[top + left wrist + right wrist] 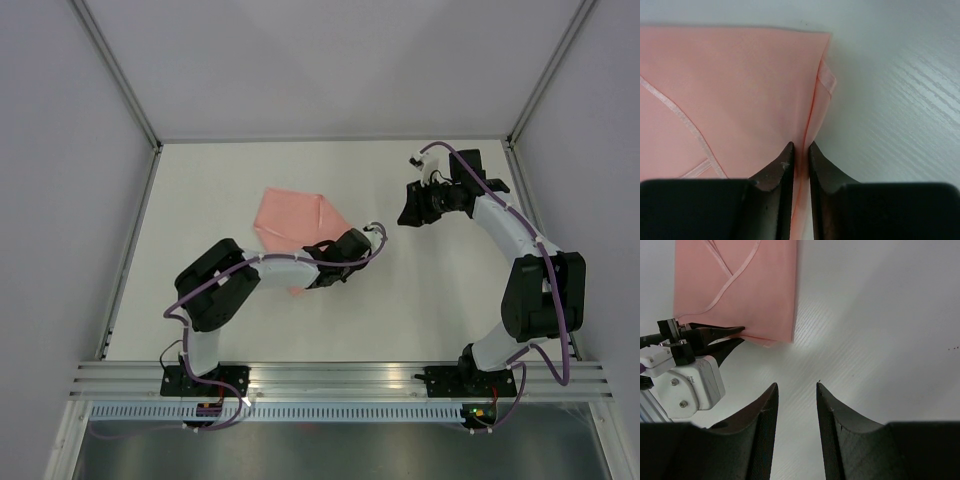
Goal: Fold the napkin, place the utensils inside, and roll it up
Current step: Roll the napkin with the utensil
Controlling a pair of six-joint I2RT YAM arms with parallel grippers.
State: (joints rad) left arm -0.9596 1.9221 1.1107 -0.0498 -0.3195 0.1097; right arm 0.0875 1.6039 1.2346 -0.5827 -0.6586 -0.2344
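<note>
The napkin (295, 220), a thin salmon-pink cloth folded over on itself with a stitched hem showing, lies flat on your white table (420, 300). Your left claw (800, 147) sits at the napkin's near edge. Its dark fingers are drawn to a narrow slit, with that folded edge pinched between them. Your right claw (796, 386) hangs well apart from the napkin, off to its right. It stands partly open, with only bare table between its fingers.
</note>
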